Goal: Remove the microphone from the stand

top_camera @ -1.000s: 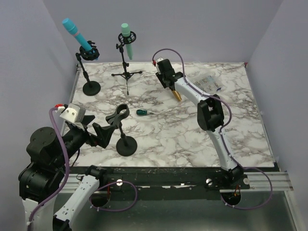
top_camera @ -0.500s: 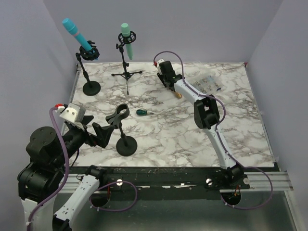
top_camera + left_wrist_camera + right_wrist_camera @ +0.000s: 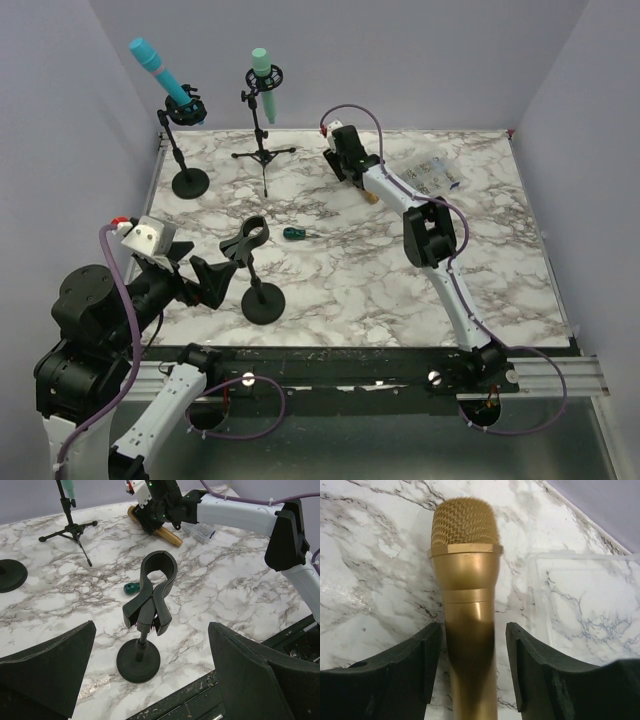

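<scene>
A gold microphone [image 3: 467, 580] lies on the marble table at the back middle [image 3: 372, 196]. My right gripper [image 3: 472, 630] is open around its handle, with a gap on each side between the fingers and the handle; in the top view the gripper [image 3: 358, 180] is low over it. The empty black clip stand [image 3: 258, 290] stands at the front left. Its clip [image 3: 152, 590] is empty. My left gripper [image 3: 150, 630] is open and empty just left of the stand [image 3: 205, 280].
A blue microphone [image 3: 160, 68] sits in a round-base stand at the back left. A green microphone [image 3: 264, 75] hangs in a tripod stand beside it. A small green object [image 3: 293, 233] lies mid-table. A clear plastic box [image 3: 430, 172] lies right of the gold microphone.
My right arm has reached a little further back and left, and less of the gold microphone shows beyond the gripper. My left arm has hardly moved.
</scene>
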{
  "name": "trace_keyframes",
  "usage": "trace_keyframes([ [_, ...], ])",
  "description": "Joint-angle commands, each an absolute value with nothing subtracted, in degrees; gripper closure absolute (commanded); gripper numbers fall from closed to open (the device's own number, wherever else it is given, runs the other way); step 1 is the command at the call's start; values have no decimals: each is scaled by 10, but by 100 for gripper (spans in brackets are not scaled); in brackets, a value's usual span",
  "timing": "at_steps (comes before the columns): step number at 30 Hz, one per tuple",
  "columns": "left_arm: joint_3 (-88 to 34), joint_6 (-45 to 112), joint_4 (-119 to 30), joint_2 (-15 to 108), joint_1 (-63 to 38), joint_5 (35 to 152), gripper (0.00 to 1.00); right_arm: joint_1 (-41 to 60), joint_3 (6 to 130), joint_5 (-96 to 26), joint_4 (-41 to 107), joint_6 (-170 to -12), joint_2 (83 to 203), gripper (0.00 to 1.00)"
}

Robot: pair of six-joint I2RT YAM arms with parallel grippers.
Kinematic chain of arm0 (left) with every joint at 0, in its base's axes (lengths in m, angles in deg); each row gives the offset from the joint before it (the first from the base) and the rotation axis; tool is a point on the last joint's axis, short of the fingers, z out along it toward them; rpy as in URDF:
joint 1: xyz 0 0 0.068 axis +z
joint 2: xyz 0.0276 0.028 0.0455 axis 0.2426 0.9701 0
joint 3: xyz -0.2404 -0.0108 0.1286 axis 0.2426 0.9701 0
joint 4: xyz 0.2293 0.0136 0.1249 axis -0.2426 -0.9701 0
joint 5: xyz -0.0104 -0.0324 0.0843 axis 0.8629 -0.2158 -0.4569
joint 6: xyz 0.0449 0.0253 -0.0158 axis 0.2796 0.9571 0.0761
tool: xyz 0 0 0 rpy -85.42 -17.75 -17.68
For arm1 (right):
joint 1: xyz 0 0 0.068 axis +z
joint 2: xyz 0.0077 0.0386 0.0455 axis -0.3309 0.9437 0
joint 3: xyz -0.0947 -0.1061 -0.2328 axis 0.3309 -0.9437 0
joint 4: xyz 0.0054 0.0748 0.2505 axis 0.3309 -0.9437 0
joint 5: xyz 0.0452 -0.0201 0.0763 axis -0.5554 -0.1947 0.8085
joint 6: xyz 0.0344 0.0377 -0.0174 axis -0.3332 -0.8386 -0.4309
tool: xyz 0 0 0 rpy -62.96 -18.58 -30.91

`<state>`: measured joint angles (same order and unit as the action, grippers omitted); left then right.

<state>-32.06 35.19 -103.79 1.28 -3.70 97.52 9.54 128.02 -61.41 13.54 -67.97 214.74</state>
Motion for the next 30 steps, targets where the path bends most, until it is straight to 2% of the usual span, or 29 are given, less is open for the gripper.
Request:
trace_keyframes([
  [1, -334, 334, -1056, 0, -38, 969, 1, 92, 1280, -573, 119, -697, 2169, 38],
  [6, -337, 318, -1059, -9, -38, 979, 1, 91, 1276, -559, 108, -701, 2169, 34],
  [10, -341, 307, -1059, -11, -38, 987, 1, 91, 1277, -551, 96, -703, 2164, 27],
  [14, -345, 294, -1053, -8, -38, 1001, 1, 91, 1282, -544, 85, -704, 2151, 18],
  [18, -346, 284, -1048, -8, -38, 1007, 1, 90, 1302, -541, 70, -712, 2128, 1],
  [26, -351, 260, -1048, 2, -38, 1008, 1, 95, 1293, -540, 50, -789, 1983, 0],
  [30, -348, 228, -1054, 20, -38, 995, 1, 96, 1165, -473, 70, -901, 1843, 0],
])
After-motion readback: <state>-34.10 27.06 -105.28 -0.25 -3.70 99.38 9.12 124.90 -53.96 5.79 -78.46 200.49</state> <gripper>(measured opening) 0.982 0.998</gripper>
